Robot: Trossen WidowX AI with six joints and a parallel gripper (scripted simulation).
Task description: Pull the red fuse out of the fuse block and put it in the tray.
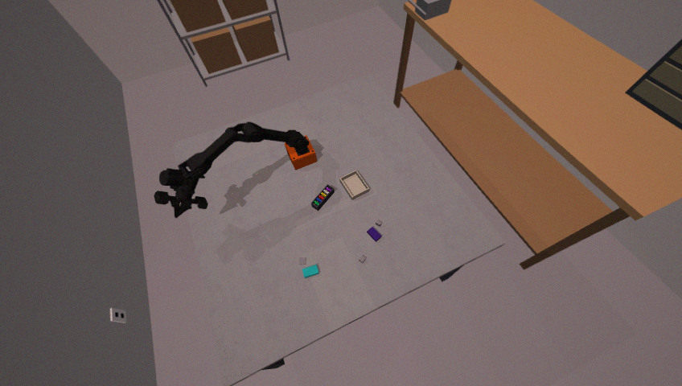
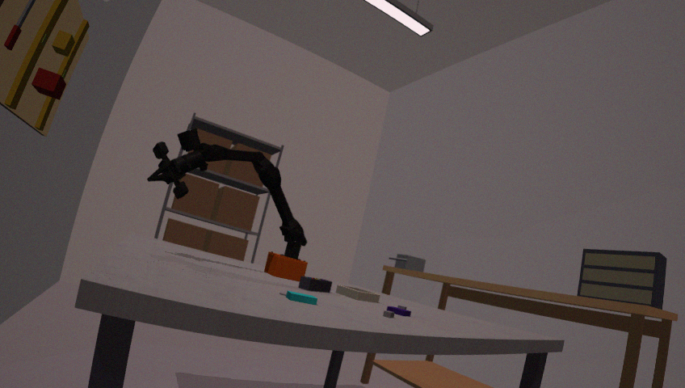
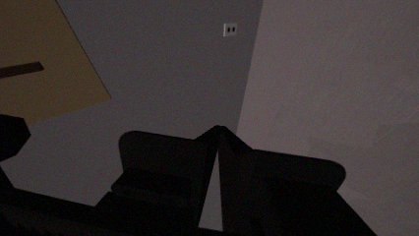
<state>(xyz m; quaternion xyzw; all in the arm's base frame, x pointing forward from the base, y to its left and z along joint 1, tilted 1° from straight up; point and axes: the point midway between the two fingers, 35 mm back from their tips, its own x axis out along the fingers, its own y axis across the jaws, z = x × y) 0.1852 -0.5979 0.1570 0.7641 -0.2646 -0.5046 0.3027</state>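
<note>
My gripper is shut with nothing between its fingertips. It is high up at the far left, well away from the fuse block. The black fuse block stands on the table in front of the orange arm base. The red fuse sits in its row, between a blue and a yellow fuse; green, white and purple fuses also show. In the exterior view the fuses are too small to tell apart. The beige tray lies right of the block and looks empty.
The orange base stands behind the block. A purple block, a cyan block and several small grey cubes lie toward the front. The wrist view shows only a wall, a board, an outlet and the floor.
</note>
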